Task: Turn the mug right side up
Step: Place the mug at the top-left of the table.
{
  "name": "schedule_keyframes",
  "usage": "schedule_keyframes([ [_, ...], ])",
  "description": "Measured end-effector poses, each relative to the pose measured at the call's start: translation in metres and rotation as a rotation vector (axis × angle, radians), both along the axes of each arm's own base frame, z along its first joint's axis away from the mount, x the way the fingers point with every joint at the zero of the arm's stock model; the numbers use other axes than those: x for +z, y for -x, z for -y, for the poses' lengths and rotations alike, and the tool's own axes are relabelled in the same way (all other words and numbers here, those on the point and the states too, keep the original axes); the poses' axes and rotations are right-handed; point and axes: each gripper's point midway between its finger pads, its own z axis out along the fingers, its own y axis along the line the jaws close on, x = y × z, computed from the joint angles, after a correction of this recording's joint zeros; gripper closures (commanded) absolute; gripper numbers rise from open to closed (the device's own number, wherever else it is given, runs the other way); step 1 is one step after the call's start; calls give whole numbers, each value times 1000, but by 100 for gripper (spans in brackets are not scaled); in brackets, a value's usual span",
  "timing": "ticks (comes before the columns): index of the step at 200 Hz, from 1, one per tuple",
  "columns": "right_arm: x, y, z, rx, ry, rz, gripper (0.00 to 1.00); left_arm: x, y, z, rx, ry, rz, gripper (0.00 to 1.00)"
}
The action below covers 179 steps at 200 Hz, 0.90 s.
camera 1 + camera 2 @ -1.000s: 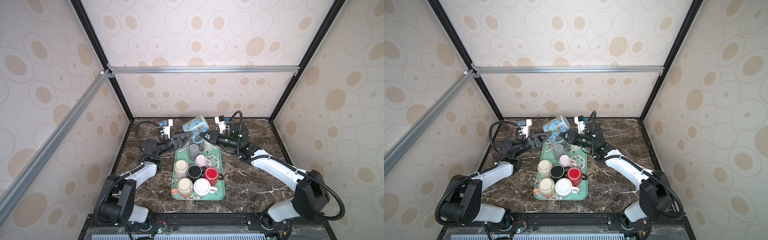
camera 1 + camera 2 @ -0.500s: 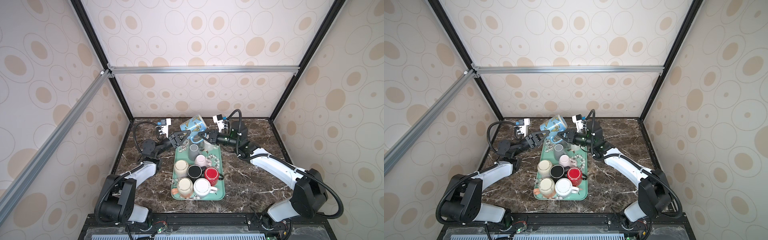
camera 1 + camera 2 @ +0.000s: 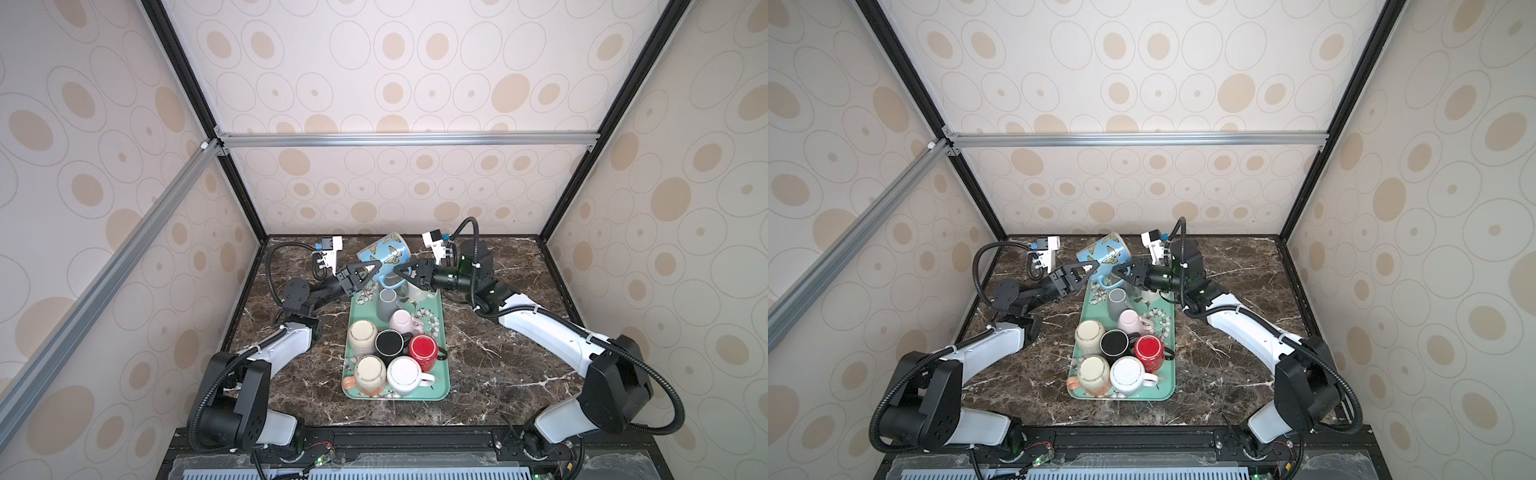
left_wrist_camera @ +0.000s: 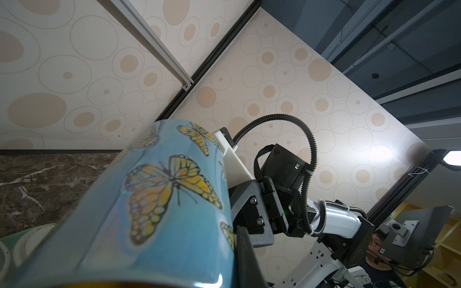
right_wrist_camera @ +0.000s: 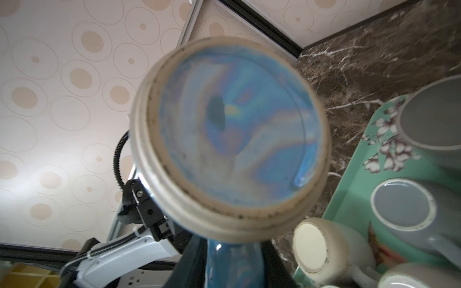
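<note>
Over the tray's (image 3: 441, 374) far end the blue butterfly mug (image 3: 384, 254) hangs tilted, mouth down toward the left end effector (image 3: 369, 269) pinching its rim, base up toward the right end effector (image 3: 405, 272), whose jaws flank the handle (image 5: 234, 261), gripping or not I cannot tell.

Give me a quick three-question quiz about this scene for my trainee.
1. True or false: the blue butterfly mug stands on the tray.
2. Which part of the mug does the left gripper pinch? A) handle B) rim C) base
3. Which gripper is at the mug's handle?
Key: 1. False, it is held tilted in the air. 2. B. 3. The right gripper.
</note>
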Motion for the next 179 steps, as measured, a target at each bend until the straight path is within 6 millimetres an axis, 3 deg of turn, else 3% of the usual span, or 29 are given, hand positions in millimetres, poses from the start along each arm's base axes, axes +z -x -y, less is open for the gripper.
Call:
schedule_keyframes([
  [51, -13, -1, 14, -57, 150, 51, 42, -18, -11, -3, 40, -111, -109, 100],
  [75, -2, 6, 28, -87, 216, 126, 40, -22, -21, -8, 90, -211, -126, 100],
  [112, 20, 15, 49, -130, 297, 257, 40, -37, -56, -36, 229, -390, -189, 100],
  [179, -21, 15, 85, -208, 546, 285, 39, -66, -132, -80, 427, -812, -278, 100],
])
